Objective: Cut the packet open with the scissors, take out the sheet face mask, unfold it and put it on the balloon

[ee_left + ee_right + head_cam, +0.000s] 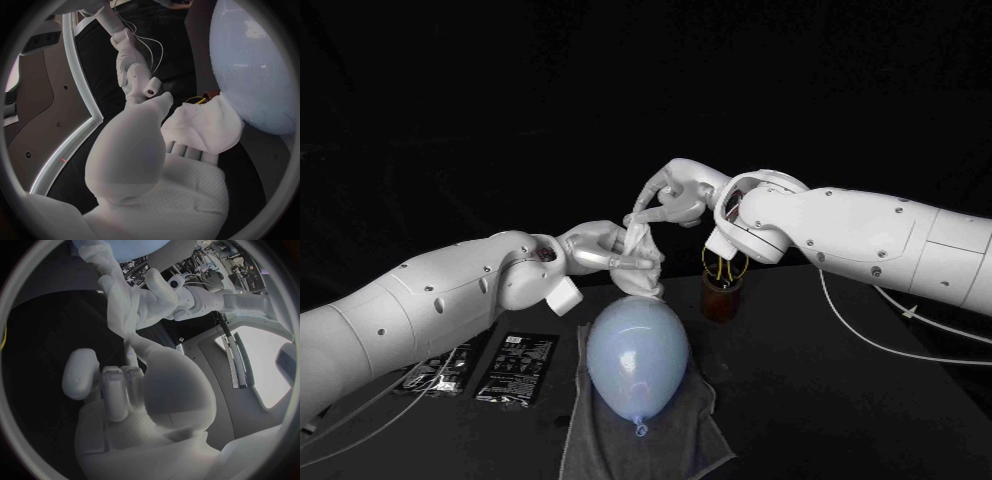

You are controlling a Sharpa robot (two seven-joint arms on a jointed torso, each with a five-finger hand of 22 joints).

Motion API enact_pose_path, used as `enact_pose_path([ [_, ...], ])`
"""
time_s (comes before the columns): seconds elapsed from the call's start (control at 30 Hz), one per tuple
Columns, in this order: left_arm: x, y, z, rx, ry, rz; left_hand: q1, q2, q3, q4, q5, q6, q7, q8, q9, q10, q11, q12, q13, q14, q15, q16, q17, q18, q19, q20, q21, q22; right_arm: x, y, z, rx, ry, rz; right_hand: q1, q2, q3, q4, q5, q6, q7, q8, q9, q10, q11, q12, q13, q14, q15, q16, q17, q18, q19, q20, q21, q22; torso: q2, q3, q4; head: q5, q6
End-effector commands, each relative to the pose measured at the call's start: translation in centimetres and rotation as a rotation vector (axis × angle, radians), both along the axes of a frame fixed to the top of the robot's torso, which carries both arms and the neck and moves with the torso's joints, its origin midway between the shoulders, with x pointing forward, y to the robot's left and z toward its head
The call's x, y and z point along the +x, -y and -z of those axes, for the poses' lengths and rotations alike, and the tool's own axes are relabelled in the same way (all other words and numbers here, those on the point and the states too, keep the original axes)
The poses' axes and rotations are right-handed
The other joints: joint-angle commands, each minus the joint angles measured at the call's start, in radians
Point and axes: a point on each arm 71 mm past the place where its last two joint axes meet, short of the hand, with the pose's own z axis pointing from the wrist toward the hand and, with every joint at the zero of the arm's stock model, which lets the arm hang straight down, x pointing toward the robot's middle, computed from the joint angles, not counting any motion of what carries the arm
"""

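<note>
Left hand (pixel 596 252) on mask (pixel 642 247) above table (pixel 862 410)

The left arm (pixel 430 300) and the right arm (pixel 877 240) are cased in smooth, rounded white shells dotted with small dark screws (pixel 875 270). A thin white cable (pixel 877 340) trails from the right arm. The left hand (pixel 596 250) and the right hand (pixel 672 195) are pale silver, with blunt rounded fingers (pixel 78 372) and a finely dimpled palm pad (pixel 187 185), and an opening in the shell at the right wrist shows thin wires (pixel 730 212).
</note>
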Motion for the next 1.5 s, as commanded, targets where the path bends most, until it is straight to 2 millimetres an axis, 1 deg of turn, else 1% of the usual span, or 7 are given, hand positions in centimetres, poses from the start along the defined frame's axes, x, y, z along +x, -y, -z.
enact_pose_path([
  [0.03,0.0,0.1,-0.2,-0.018,-0.006,-0.008,0.001,0.007,0.009,-0.001,-0.002,0.000,0.040,-0.002,0.000,-0.003,-0.003,0.002,0.000,0.008,-0.002,0.000,0.001,0.015,0.003,0.003,-0.002,-0.001,0.3,0.6,0.0,0.088,-0.056,0.108,-0.006,0.002,0.009,0.000,0.000,0.000,-0.009,0.031,0.063,0.095,-0.004,-0.003,0.252,0.106,-0.009,0.004,0.263,-0.006,-0.002,-0.003,-0.005,0.088,0.000,-0.0002,-0.0005,0.000,0.001],
  [0.33,0.1,0.1,-0.2,-0.017,-0.008,-0.012,0.004,0.010,0.016,-0.005,-0.002,0.003,0.039,0.000,0.001,0.001,-0.005,0.002,0.000,0.018,-0.005,0.004,0.003,0.016,0.006,0.002,-0.001,0.000,0.3,0.8,0.4,0.152,-0.147,0.196,-0.011,0.000,0.019,-0.001,0.000,-0.004,-0.010,0.040,0.069,0.095,-0.005,-0.004,0.251,0.106,-0.010,0.004,0.263,-0.005,-0.004,-0.004,-0.012,0.086,0.000,-0.0002,-0.0010,0.001,0.001],
  [0.63,0.1,0.1,-0.2,-0.024,-0.008,-0.014,0.003,0.031,0.045,-0.007,-0.002,0.007,0.037,0.001,0.001,0.009,-0.007,0.002,0.000,0.028,-0.007,0.005,0.005,0.016,0.010,0.001,0.000,0.000,0.2,0.8,0.7,0.157,-0.183,0.246,-0.015,-0.001,0.026,-0.002,0.000,-0.007,-0.010,0.045,0.072,0.092,-0.006,-0.008,0.248,0.106,-0.011,0.004,0.263,-0.004,-0.005,-0.005,-0.018,0.083,0.000,-0.0004,-0.0009,0.001,0.003],
  [0.87,0.2,-0.1,-0.3,-0.039,0.001,-0.036,0.009,0.012,0.064,-0.029,-0.002,-0.024,0.015,-0.016,-0.006,0.008,-0.016,0.000,-0.001,0.059,-0.017,0.018,0.010,0.017,0.025,-0.006,0.008,0.002,0.2,0.9,0.5,0.176,-0.168,0.251,-0.017,-0.003,0.033,-0.005,0.000,-0.011,-0.010,0.050,0.075,0.092,-0.006,-0.008,0.247,0.106,-0.011,0.004,0.263,-0.003,-0.005,-0.005,-0.019,0.083,0.001,-0.0002,0.0004,0.002,0.004],
  [1.1,0.4,-0.5,-0.5,-0.072,-0.004,-0.078,-0.004,-0.006,0.060,-0.056,-0.002,-0.140,-0.019,-0.049,-0.028,-0.057,0.005,-0.002,-0.002,0.070,-0.009,0.016,0.010,0.014,0.017,-0.003,0.001,-0.002,0.0,1.0,-0.1,0.239,-0.105,0.249,-0.018,-0.004,0.039,-0.007,0.000,-0.013,-0.010,0.054,0.077,0.092,-0.006,-0.008,0.248,0.106,-0.011,0.004,0.263,-0.004,-0.005,-0.006,-0.019,0.084,0.000,0.0000,-0.0005,0.003,0.003],
  [1.27,0.6,-0.7,-0.6,-0.096,-0.015,-0.107,-0.021,-0.002,0.047,-0.057,-0.002,-0.120,0.001,-0.042,-0.022,-0.066,0.006,0.002,0.000,0.046,-0.002,-0.001,0.004,0.010,-0.021,0.007,-0.020,-0.004,0.2,1.4,-0.7,0.304,-0.035,0.264,-0.019,-0.006,0.043,-0.009,0.000,-0.014,-0.010,0.057,0.079,0.092,-0.006,-0.009,0.247,0.106,-0.012,0.004,0.263,-0.005,-0.003,-0.006,-0.014,0.086,0.000,-0.0003,0.0001,0.003,0.004],
  [1.5,0.8,-0.7,-0.7,-0.148,-0.045,-0.140,-0.019,0.003,0.046,-0.064,-0.002,-0.115,-0.011,-0.040,-0.020,-0.068,0.011,0.001,0.000,0.027,0.003,-0.010,0.000,0.012,-0.027,0.008,-0.018,-0.002,0.7,1.6,-1.0,0.326,-0.009,0.272,-0.019,-0.007,0.047,-0.011,0.000,-0.016,-0.010,0.059,0.080,0.091,-0.006,-0.009,0.247,0.106,-0.012,0.004,0.263,-0.005,-0.002,-0.006,-0.012,0.087,0.001,-0.0004,-0.0002,0.005,0.003],
])
